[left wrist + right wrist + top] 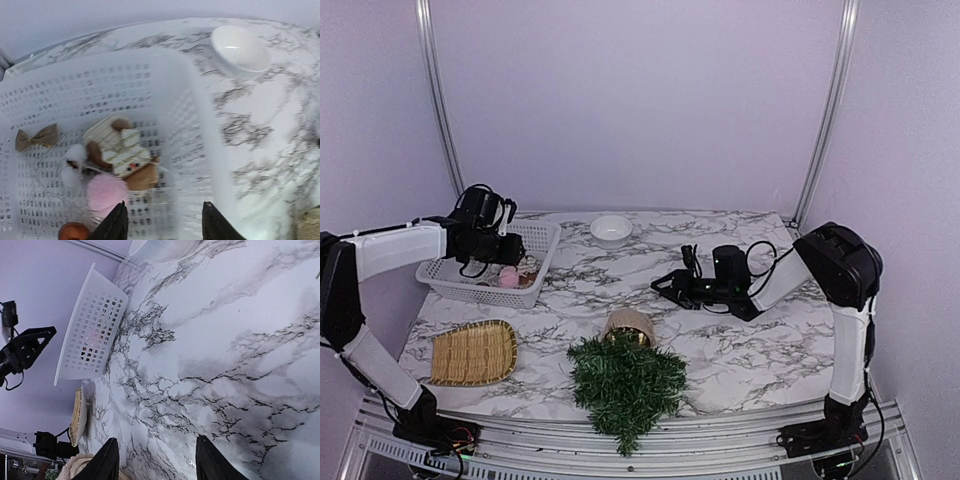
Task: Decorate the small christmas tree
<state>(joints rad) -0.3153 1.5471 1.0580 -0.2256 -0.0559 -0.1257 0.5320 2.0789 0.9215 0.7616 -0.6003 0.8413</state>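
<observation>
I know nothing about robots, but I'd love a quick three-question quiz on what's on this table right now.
1. True or false: the small dark green christmas tree in its tan woven pot stands upright.
2. The left gripper hovers over: A) the white perforated plastic basket; B) the round white bowl; C) the flat woven bamboo tray.
3. What does the right gripper hold?
Key: 1 false, it lies on its side; 2 A; 3 nothing, its jaws are open.
</observation>
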